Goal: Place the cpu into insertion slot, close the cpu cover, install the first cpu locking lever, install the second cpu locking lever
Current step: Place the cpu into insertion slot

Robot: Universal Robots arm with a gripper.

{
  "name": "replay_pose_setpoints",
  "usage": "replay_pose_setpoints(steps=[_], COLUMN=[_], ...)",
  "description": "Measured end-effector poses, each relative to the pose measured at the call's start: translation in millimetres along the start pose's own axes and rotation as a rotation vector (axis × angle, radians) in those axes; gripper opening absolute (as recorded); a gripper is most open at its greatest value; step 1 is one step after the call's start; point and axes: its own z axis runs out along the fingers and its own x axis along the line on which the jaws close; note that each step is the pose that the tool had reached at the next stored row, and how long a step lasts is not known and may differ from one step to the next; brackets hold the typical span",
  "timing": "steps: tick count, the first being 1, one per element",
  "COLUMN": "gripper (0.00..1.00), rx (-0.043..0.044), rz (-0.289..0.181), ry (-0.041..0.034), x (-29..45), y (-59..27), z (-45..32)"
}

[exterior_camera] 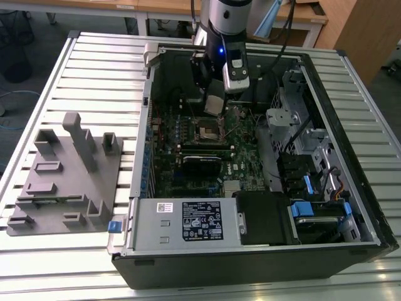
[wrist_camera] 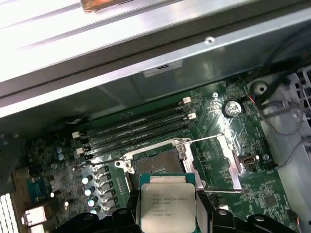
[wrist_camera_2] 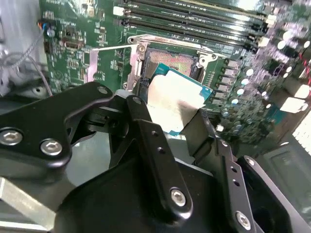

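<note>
Gripper [wrist_camera_2: 171,111] is clamped on the cpu [wrist_camera: 167,206], fingers on two opposite edges, metal face toward the wrist cameras. The chip hangs above the insertion slot [wrist_camera: 156,165], unseated and offset toward one slot edge (it looks slightly rotated against the slot frame in the second wrist view). The cpu cover [wrist_camera: 229,162] stands swung open beside the slot. Likely risk: a skewed descent lands a corner on the slot rim and bends contacts.
</note>
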Motion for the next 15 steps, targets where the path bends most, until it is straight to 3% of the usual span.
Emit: replay_pose_setpoints(steps=[15], gripper=[0.54], rx=[-0.0052], rz=[0.272], ry=[-0.0248], x=[-0.1], y=[-0.5], z=[5.5])
